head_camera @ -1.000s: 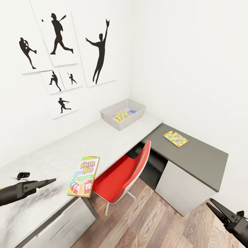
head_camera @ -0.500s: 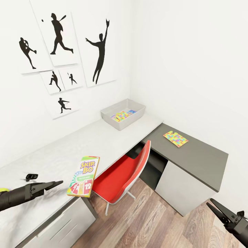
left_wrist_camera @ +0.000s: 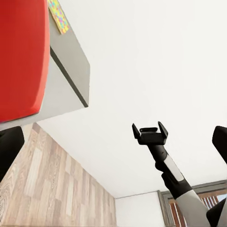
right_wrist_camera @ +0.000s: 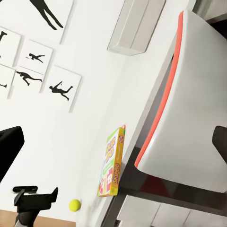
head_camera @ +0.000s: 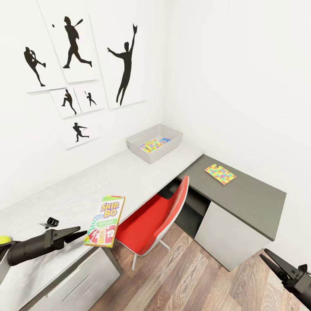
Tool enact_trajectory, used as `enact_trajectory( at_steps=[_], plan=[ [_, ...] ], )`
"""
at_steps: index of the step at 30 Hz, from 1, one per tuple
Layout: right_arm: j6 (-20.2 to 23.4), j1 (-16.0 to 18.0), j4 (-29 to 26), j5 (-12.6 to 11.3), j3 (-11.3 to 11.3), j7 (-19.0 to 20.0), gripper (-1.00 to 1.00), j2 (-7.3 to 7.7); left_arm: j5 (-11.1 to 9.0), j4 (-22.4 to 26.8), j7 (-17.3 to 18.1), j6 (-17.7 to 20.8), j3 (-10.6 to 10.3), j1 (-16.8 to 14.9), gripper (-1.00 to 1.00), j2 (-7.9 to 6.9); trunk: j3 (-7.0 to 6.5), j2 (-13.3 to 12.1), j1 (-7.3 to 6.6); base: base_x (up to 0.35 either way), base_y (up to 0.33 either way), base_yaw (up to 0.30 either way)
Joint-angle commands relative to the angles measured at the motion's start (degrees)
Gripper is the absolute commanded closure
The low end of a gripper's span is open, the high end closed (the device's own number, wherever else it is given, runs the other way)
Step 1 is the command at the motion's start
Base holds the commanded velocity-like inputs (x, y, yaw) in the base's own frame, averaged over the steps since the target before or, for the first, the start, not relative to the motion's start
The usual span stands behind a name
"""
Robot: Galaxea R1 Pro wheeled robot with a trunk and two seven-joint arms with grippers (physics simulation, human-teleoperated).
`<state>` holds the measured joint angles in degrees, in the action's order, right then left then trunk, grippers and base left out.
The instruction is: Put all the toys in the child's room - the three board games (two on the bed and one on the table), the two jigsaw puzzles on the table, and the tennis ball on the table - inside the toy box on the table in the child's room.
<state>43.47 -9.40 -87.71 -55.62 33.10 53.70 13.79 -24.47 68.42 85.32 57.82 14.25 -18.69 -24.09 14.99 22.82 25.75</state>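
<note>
Desk surfaces are being inspected from the head view: a long pale grey top joined at the corner to a lower dark grey top, with a red chair pushed in between them. Progress is judged as partial. The toy box, a shallow light grey bin, is standing at the far end of the pale top against the wall, and colourful flat items are being seen inside it: a mosaic-patterned slab and something blue beside it. The exact count inside cannot be told.

Three toys are being noted as outstanding on the desk. The Skip-Bo board game is lying flat near the front edge of the pale top, well apart from the toy box. A jigsaw puzzle is lying on the dark top. The tennis ball is resting on the pale top beside the left arm, and is also being seen in the right wrist view, close to the game box.

The left hand is being held just beside the Skip-Bo box, its fingers apart and nothing between them; a grasp of that box is judged to be the step in hand. The right hand is hanging low over the floor, fingers spread and empty.
</note>
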Motion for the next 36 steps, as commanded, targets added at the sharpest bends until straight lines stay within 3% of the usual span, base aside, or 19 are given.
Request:
enact_trajectory(
  at_steps=[1,26,30,36],
  plan=[
    [0.3,0.0,0.0,-0.3,0.0,-0.1,-1.0,0.0,0.0,0.0,0.0,0.7,0.0,0.0,-1.0,0.03,0.09,0.1,0.03,0.0,0.0,0.0],
    [0.3,0.0,0.0,-0.2,0.0,-0.1,-1.0,-0.23,0.0,0.0,-2.9,1.0,0.0,0.0,-1.0,1.06,0.09,0.1,0.03,-0.108,-0.105,0.0],
    [0.3,0.0,0.1,-0.2,0.0,-0.1,-1.0,-0.25,-0.1,-0.1,-3.8,1.1,0.0,0.0,-1.0,2.01,0.09,0.1,0.03,-0.12,-0.199,0.0],
    [0.3,0.0,1.3,-0.2,0.0,-0.2,-1.0,-0.17,0.0,-0.1,-9.0,1.5,0.1,0.0,-1.0,6.06,0.09,0.1,0.03,-0.028,-0.048,0.0]
  ],
)
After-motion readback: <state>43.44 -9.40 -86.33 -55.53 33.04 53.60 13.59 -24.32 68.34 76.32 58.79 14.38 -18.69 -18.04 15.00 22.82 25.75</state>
